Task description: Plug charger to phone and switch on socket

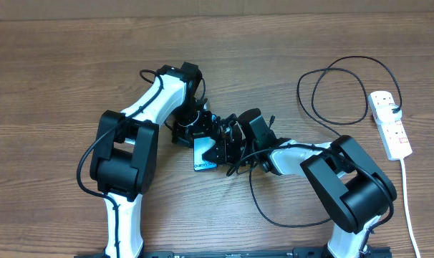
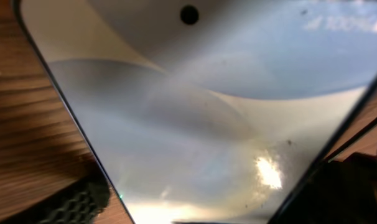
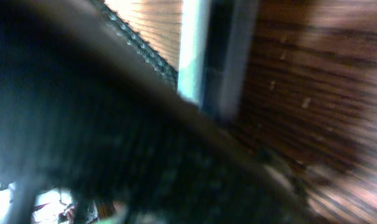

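Observation:
The phone (image 1: 201, 153) lies flat mid-table, blue screen up, with the "Galaxy S24" text at its near short edge. My left gripper (image 1: 197, 133) comes from the far side and is wide open across it; in the left wrist view the screen (image 2: 201, 112) fills the frame between the finger pads. My right gripper (image 1: 228, 148) is at the phone's right edge. The charger, a thin black cable (image 1: 274, 213), runs up into its jaws, and the plug tip is hidden. The right wrist view is blurred and shows a dark finger and the phone's edge (image 3: 193, 56). The socket (image 1: 390, 125) lies far right.
The black cable also makes a large loose loop (image 1: 339, 89) left of the power strip. The strip's thick white cord (image 1: 407, 204) runs down to the front edge. Both arms crowd the table's middle.

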You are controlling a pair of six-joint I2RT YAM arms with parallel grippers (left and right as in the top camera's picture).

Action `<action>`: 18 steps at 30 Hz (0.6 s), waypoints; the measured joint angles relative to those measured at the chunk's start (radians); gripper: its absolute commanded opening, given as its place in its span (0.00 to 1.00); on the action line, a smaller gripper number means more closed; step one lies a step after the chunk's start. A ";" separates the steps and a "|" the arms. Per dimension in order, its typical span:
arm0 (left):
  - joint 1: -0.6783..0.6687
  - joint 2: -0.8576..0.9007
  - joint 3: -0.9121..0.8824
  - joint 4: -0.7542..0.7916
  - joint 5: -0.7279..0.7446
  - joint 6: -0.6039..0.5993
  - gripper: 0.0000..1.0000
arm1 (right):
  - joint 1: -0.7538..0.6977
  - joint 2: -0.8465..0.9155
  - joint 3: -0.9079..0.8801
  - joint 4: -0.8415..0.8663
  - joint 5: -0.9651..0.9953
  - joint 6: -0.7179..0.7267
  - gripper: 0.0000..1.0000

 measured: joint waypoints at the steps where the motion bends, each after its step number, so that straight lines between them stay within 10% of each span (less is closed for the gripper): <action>1: 0.004 0.000 0.002 -0.004 0.000 -0.004 1.00 | -0.003 0.000 0.000 0.003 -0.001 0.008 0.04; 18: 0.065 0.001 0.045 0.019 0.315 0.155 0.79 | -0.133 -0.002 -0.009 0.195 -0.263 0.124 0.04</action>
